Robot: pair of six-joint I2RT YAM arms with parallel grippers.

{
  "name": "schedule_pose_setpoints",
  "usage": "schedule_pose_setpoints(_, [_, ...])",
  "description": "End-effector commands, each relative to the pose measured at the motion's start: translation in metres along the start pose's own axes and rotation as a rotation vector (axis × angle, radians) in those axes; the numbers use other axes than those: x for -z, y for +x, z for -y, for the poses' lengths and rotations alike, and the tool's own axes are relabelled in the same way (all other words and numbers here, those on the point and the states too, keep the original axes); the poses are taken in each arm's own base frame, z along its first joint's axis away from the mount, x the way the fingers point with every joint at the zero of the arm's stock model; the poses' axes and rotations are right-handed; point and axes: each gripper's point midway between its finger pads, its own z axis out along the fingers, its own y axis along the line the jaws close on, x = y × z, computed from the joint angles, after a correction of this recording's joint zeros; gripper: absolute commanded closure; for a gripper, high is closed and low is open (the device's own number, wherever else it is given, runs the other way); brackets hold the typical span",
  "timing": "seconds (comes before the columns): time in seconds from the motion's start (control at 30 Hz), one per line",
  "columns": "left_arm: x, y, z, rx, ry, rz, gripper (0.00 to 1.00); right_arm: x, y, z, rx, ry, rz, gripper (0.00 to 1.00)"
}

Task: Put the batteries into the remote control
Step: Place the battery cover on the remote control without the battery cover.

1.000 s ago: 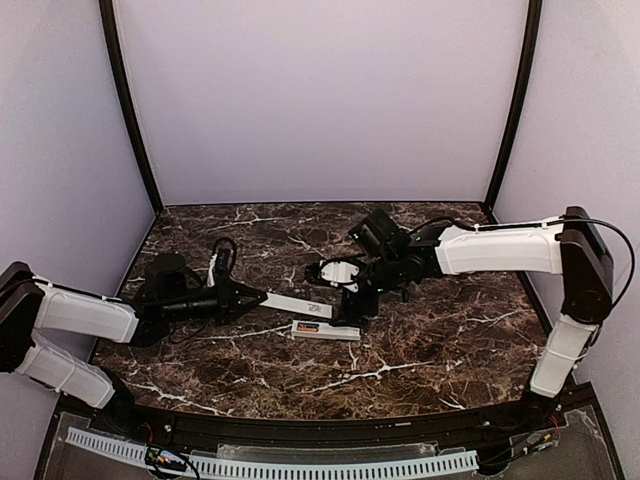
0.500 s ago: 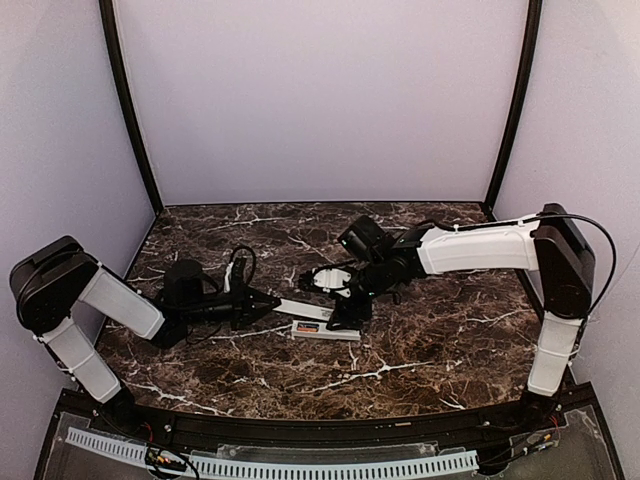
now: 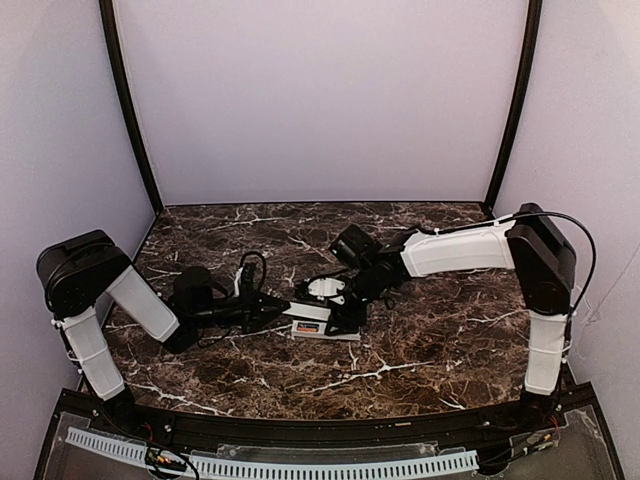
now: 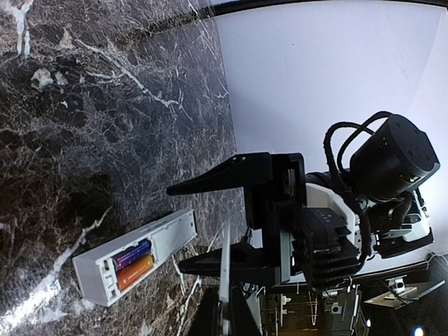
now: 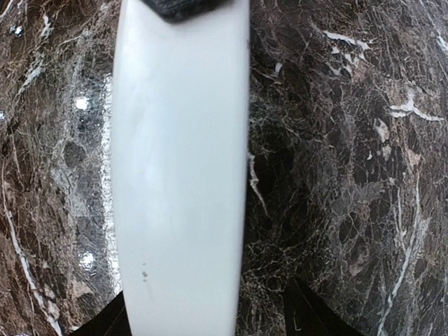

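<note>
Remote control (image 4: 150,241) lies mid-desk (image 3: 420,350). Two batteries (image 4: 133,260), purple and orange, are seated at its 9 o'clock end. Left fingers (image 3: 265,303) pinch the cover strip (image 5: 178,175) at the remote's 12 o'clock. Right fingers (image 4: 231,170) are spread wide, apparently straddling the strip. Remaining: fit the cover.

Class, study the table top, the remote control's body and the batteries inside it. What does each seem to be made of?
Table top: dark brown stone, perhaps marble or an imitation, going by its irregular white veins and slight sheen.
Remote control: probably matte white plastic, with crisp moulded edges.
Batteries: glossy wrappers, one purple and one orange. The material beneath isn't visible.
</note>
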Motion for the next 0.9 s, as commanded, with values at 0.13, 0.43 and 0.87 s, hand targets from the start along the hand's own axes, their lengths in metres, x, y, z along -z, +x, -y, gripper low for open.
schedule_pose_setpoints(0.13, [-0.004, -0.002, 0.01, -0.017, 0.054, 0.0, 1.0, -0.01, -0.001, -0.011, 0.004, -0.055, -0.021, 0.38])
schedule_pose_setpoints(0.43, [-0.006, 0.003, -0.001, -0.008, 0.023, -0.02, 1.0, -0.018, 0.004, -0.008, 0.0, -0.054, -0.053, 0.44])
schedule_pose_setpoints(0.87, [-0.01, 0.004, -0.019, 0.019, -0.013, -0.022, 1.0, -0.025, 0.011, -0.008, -0.006, -0.065, -0.088, 0.5])
